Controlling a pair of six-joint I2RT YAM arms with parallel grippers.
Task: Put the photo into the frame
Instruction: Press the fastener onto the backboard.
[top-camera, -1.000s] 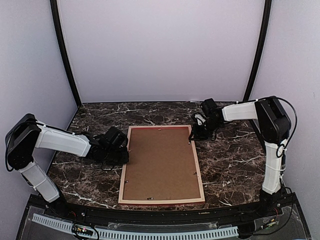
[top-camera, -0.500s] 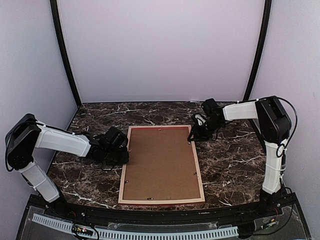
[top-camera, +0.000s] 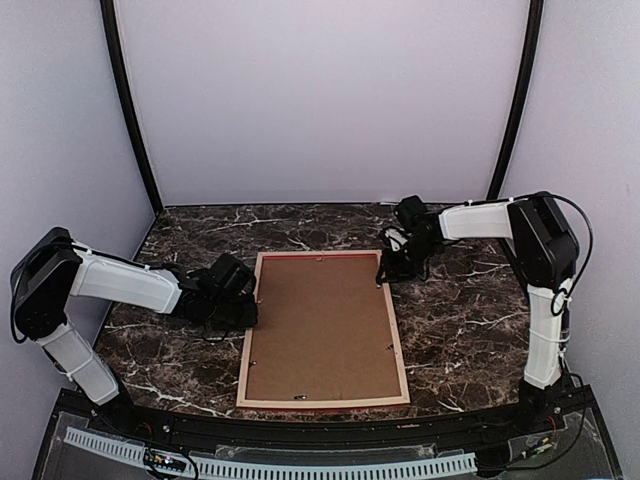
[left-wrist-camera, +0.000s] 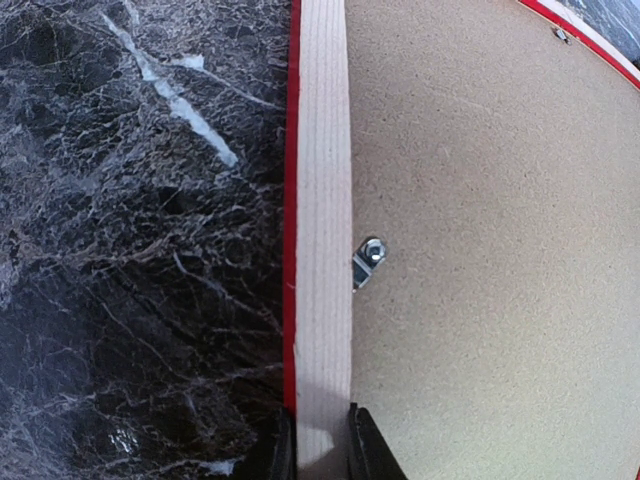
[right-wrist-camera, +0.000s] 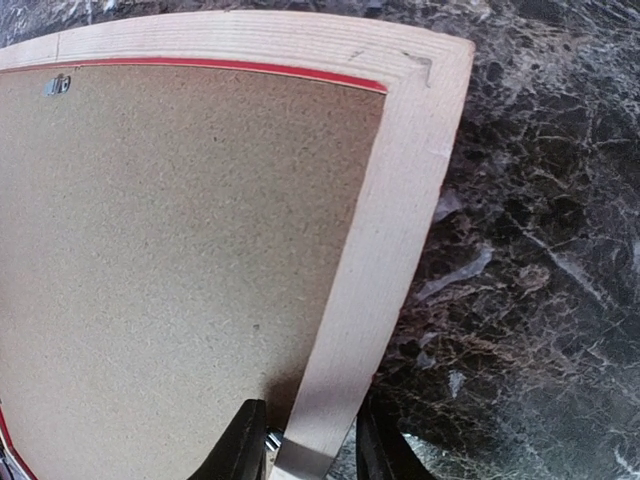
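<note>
On the dark marble table (top-camera: 460, 320), midway between the two arms, a large thin-railed rectangular picture frame (top-camera: 322, 402) of pale wood with red edging lies face down, a plain brown backing board (top-camera: 322, 325) filling it. The left gripper (left-wrist-camera: 320, 445) pinches the frame's left rail, fingers (left-wrist-camera: 370, 452) snug on either side. The right gripper (right-wrist-camera: 310, 445) straddles the right rail by the far corner; whether its fingers (right-wrist-camera: 245, 440) actually squeeze, I cannot tell
</note>
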